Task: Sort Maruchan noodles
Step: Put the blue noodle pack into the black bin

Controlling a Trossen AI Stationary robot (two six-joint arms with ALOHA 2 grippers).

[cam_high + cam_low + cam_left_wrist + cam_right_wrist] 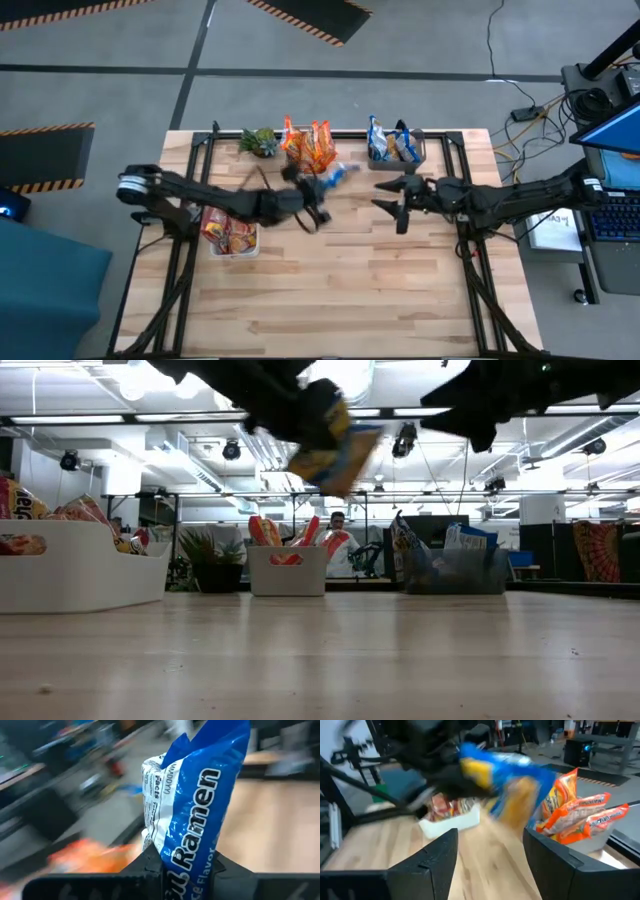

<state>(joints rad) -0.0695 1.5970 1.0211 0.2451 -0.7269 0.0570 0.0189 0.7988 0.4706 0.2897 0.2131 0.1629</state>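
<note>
Holding: left gripper (318, 215) is clamping the blue Maruchan packet (336, 175) in mid-air, above the tabletop's (340, 290) middle toward the far edge.
Long axis: packet is pointing out past the fingertips.
Releasing: right gripper (392, 195) is standing spread and empty, just beside it.
Bearing: blue-packet bin (395, 152) is lying at the far edge, nearer the right arm.

Three bins were counted on the desk (340, 290): a white bin (231, 240) with red-pink packets (222, 229), a middle bin (309, 152) with orange packets (313, 145), and a dark bin (395, 150) with blue packets (385, 143); packets per bin could not be counted. One blue packet (335, 174) was seen aloft. One green plant (259, 141) and two arms were counted.
</note>
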